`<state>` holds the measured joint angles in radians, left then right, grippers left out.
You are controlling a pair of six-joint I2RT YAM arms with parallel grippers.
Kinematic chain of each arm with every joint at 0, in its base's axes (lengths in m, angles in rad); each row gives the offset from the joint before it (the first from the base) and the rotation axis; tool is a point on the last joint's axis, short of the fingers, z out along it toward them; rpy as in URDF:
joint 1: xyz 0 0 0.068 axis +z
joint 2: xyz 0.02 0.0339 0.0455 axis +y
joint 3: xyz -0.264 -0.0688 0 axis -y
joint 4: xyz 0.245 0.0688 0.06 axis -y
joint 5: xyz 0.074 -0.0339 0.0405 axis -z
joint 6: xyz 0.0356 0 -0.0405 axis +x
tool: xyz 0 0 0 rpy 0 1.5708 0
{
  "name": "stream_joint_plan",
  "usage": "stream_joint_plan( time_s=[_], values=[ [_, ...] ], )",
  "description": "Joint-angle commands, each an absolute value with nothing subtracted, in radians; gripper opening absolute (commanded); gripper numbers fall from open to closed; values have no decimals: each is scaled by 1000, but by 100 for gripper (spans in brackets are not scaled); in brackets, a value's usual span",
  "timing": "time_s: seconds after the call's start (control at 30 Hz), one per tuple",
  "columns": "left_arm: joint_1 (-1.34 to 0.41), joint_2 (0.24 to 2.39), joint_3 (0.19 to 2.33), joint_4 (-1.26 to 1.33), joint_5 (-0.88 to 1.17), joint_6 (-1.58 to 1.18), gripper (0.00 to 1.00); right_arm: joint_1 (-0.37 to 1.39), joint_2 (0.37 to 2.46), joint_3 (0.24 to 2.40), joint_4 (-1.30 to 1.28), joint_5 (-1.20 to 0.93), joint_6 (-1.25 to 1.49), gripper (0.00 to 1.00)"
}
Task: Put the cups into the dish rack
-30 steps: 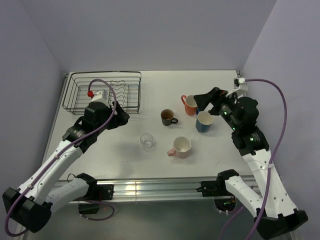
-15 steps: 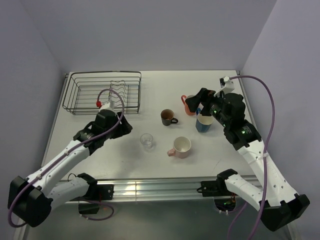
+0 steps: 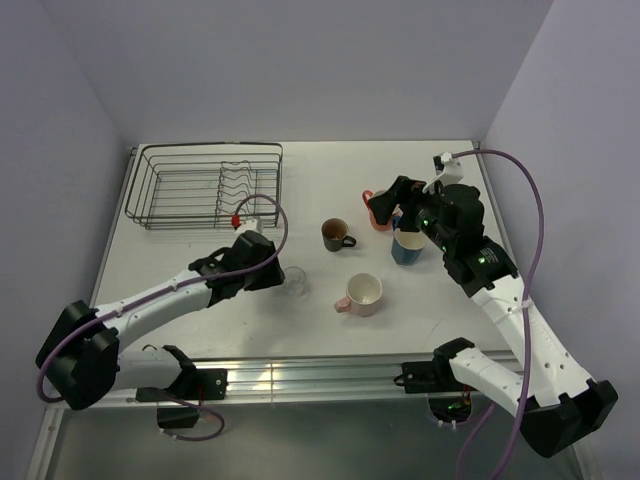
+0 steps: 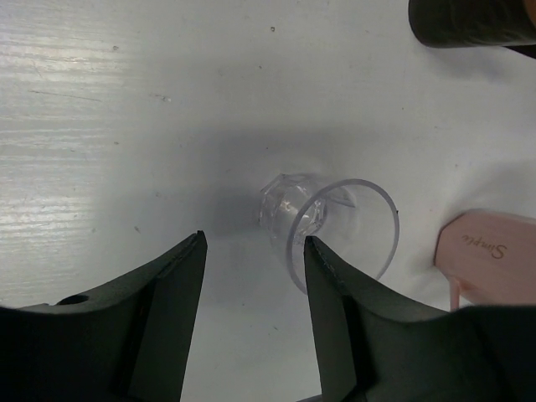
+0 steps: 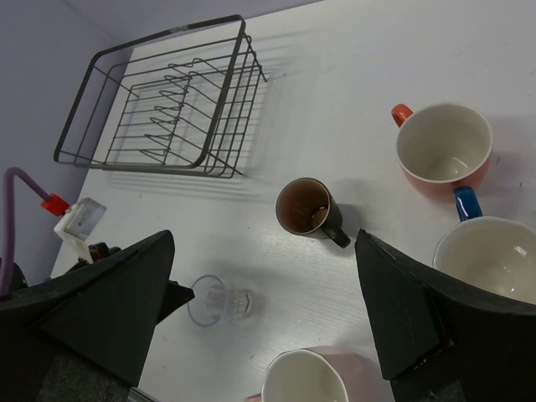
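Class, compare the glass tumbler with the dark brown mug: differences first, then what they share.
The glass tumbler is see-through and handleless; the dark brown mug is opaque with a handle. The tumbler sits just ahead of the closing left gripper; the mug stands apart from either gripper. Both stand upright on the table, outside the dish rack.

Pink mug [image 4: 494,251] cut by right edge; brown mug [image 4: 473,21] cut by top.
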<state>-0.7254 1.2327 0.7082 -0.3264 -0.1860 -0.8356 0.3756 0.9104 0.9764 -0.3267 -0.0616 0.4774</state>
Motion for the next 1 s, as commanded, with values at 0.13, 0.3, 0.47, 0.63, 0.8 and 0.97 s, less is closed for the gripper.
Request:
stream_joint_plan(
  time_s=[0.13, 0.3, 0.47, 0.63, 0.8, 0.97],
  values=[
    [-785, 1318, 787, -270, -253, -854, 55, 387, 920, 1023, -325, -35, 462, 96],
    [-796, 1362, 802, -276, -261, -859, 50, 388, 925, 1022, -330, -32, 460, 96],
    [-798, 1374, 804, -287, -271, -865, 42, 390, 925, 1022, -334, -29, 459, 96],
    [-796, 1381, 808, -290, -264, -862, 19, 391, 933, 1026, -337, -29, 457, 96],
    [-795, 1364, 822, -299, -241, -847, 0, 399, 948, 1043, -344, -31, 453, 96],
    [-735, 1240, 812, -256, -68, -830, 0, 420, 960, 1063, -342, -40, 446, 96]
  ],
)
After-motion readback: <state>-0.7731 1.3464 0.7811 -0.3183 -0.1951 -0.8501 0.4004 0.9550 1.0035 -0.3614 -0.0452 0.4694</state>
